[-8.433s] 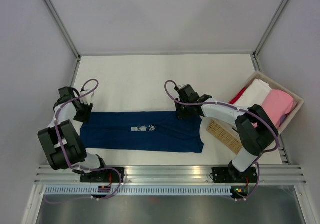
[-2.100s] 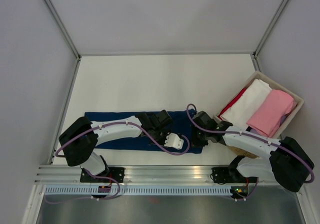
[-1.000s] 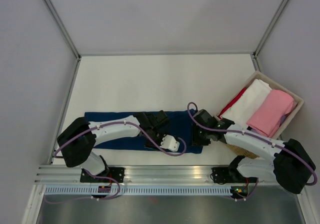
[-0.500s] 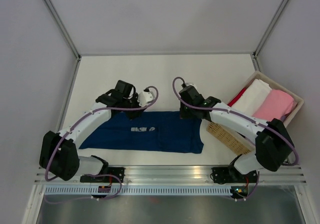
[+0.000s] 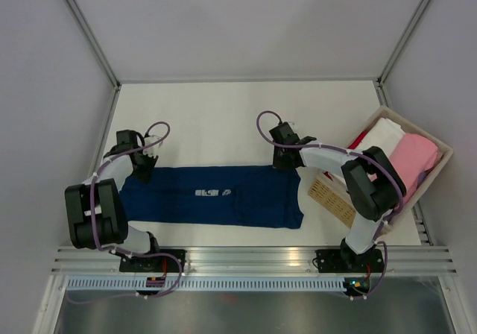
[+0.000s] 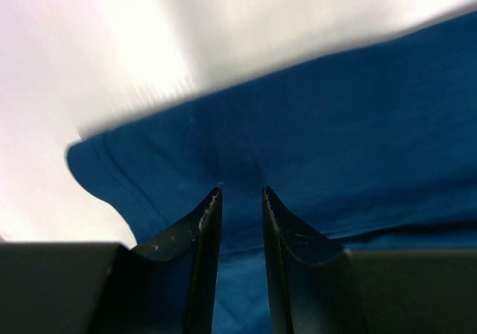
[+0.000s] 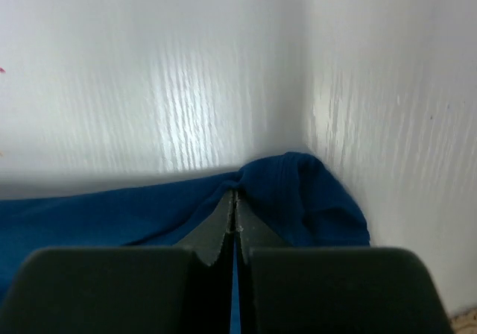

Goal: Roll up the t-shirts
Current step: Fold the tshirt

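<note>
Navy t-shirt [image 5: 253, 200] lies flat as a long band on the white table [image 5: 223, 118], near my bases, seen from above. My left gripper [image 5: 141, 174] is at its left end and my right gripper [image 5: 285, 164] at its far edge, toward the right. A tan woven panel [image 5: 335, 200] lies just beside the shirt's right end, partly under my right arm. Farther right a basket [image 5: 441, 146] holds a white cloth [image 5: 376, 144], a pink cloth [image 5: 410, 159] and a red cloth [image 5: 356, 140].

From my left wrist, the fingers [image 6: 201, 229] stand a little apart over the blue cloth near its corner.

From my right wrist, the fingers are pressed together, pinching a raised pucker of the shirt's edge.
</note>
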You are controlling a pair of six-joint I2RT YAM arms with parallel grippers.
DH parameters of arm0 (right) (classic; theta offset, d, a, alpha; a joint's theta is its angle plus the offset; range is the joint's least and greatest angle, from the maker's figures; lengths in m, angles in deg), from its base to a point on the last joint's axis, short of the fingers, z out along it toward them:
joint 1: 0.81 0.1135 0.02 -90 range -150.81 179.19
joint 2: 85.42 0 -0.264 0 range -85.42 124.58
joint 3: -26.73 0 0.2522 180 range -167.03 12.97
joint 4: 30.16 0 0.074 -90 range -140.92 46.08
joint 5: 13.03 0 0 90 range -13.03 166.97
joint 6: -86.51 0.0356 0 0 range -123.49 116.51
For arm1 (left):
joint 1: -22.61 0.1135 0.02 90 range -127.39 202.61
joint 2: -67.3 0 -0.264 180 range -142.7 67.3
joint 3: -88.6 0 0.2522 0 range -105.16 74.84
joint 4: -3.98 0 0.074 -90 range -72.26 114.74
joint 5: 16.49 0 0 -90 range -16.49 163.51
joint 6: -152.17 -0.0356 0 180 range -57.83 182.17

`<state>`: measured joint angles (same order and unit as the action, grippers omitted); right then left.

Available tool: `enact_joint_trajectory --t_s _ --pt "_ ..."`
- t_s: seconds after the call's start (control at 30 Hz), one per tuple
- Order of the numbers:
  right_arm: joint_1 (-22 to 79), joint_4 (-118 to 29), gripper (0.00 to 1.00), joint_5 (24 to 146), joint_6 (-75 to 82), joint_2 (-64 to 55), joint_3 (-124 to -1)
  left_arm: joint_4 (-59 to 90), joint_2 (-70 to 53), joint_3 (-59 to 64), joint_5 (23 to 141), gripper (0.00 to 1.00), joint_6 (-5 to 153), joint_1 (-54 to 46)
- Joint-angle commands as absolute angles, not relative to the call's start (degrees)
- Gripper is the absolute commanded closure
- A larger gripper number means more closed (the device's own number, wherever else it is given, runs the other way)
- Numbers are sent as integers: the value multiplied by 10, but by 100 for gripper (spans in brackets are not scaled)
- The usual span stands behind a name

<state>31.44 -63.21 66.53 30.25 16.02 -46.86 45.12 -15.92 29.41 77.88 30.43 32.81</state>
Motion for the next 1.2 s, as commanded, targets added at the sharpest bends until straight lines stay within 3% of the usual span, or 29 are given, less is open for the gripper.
enact_joint_trajectory --t_s 0.0,0.27,0.6,0.73,0.93,1.17 --pt "307 -597 100 641 295 198 -481 403 -193 315 759 67 306 363" --pt "286 -606 100 633 261 279 -575 380 -219 331 761 69 293 416" --pt "286 -713 100 621 194 432 -944 494 -81 303 892 65 278 422" --pt "286 -703 100 598 181 344 -887 536 -42 269 881 63 289 428" --pt "306 -704 100 604 209 199 -680 540 -69 237 850 62 313 431" --pt "404 -733 100 636 256 134 -497 535 -80 228 871 58 318 430"
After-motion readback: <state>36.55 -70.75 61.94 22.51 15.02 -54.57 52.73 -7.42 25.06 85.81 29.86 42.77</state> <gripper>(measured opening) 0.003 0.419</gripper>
